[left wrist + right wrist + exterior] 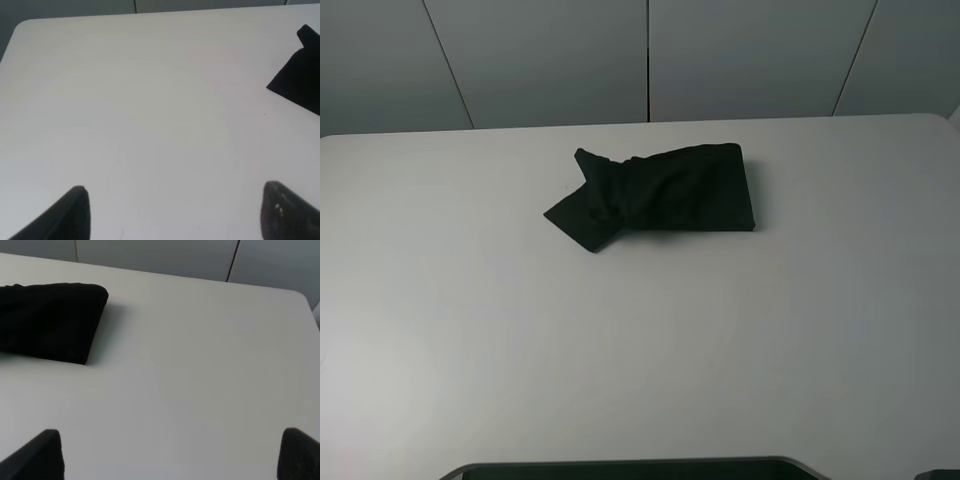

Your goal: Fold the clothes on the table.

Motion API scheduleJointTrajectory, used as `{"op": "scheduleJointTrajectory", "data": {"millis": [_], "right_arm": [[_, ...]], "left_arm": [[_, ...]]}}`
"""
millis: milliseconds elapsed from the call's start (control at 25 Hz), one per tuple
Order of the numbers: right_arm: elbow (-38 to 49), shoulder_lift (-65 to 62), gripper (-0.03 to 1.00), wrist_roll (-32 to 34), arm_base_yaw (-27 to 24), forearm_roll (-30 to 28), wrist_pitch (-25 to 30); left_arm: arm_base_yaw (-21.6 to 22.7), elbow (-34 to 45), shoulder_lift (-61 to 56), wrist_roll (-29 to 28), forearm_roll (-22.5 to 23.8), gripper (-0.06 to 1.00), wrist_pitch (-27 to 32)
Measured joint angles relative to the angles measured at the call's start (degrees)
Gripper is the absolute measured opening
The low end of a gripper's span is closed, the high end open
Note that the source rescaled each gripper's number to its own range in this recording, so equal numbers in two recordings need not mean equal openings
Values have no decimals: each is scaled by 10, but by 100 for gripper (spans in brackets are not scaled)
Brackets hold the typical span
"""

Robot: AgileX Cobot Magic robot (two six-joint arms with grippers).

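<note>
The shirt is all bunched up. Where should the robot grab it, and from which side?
Probably the pointed flap sticking out at the left end of the shirt, coming in from the left with the left gripper, whose fingers are open and nearest. That flap lies flat and free on the table, while the right end is a thick, squared fold, harder to pinch.

Left gripper point(175, 212): jaws spread wide, only the two dark fingertips point(75, 210) in its wrist view, nothing between them, nothing touched. Right gripper point(172, 452): jaws likewise wide apart, two dark fingertips point(42, 452) at the frame's lower corners, nothing held. Both hover above bare surface, pointing forward and down. Neither arm visible in the high view; only dark edges of the rig at its bottom border.
</note>
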Motion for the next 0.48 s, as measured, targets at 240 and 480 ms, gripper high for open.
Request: {"op": "scheduleJointTrajectory", "data": {"millis": [240, 480], "right_arm": [[0, 0, 92, 15, 3, -13, 0], [0, 0, 92, 26, 5, -15, -1]], "left_arm": [[-25, 2, 0, -12, 8, 90, -6], [-27, 2, 0, -20, 17, 90, -6]]}}
